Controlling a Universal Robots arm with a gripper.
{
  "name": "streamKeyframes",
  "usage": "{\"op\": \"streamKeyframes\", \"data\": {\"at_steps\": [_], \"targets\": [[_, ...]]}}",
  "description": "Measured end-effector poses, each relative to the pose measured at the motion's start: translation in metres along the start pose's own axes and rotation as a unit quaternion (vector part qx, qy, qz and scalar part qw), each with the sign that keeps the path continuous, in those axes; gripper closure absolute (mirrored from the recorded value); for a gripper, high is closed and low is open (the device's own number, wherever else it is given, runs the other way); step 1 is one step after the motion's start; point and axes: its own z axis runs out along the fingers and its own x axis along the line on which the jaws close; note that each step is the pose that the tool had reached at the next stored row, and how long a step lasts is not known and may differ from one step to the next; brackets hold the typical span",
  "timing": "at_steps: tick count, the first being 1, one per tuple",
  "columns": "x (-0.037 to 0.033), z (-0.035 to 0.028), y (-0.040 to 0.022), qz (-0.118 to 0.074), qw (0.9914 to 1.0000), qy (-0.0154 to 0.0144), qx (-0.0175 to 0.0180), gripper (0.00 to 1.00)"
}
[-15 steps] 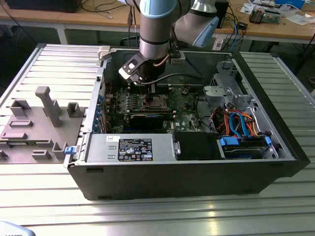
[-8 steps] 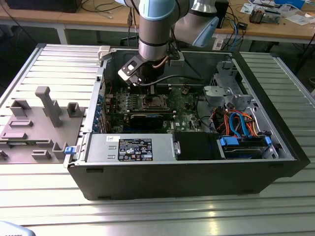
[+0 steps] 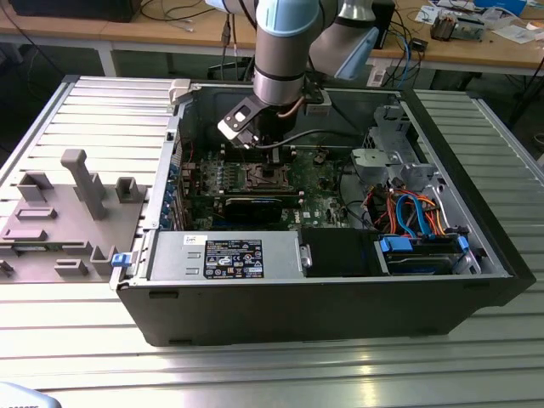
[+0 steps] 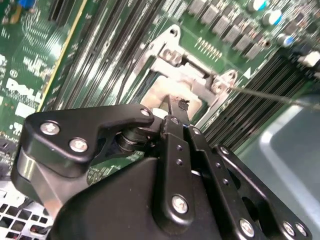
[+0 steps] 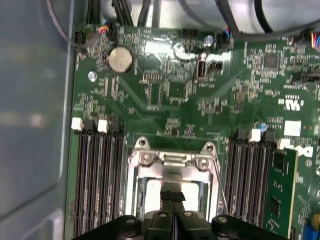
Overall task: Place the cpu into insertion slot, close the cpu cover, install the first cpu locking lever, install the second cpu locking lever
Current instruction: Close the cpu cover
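From where I stand, the exterior view sits off the bench (image 3: 85, 357) and looks down at a slant into the open computer case (image 3: 297, 310). It is far enough back to take in the whole case and the arm (image 3: 280, 51) reaching in. Both wrist views hang close over the green circuit board (image 5: 165, 90) (far nearer than that outside camera). The first wrist view faces almost squarely down; the second wrist view looks obliquely along the pincer (image 4: 177, 107). Both share the insertion slot (image 5: 134, 180) and the memory slots (image 5: 97, 180) flanking it.
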Motion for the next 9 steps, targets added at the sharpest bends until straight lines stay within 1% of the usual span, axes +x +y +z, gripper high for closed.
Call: {"op": "streamKeyframes", "data": {"at_steps": [6,9], "targets": [[-0.0009,-0.0024,0.0127,0.000,0.99999,0.0004,0.0034,0.89],[-0.0012,-0.0051,0.0168,0.000,0.99999,0.0004,0.0049,0.89]]}}
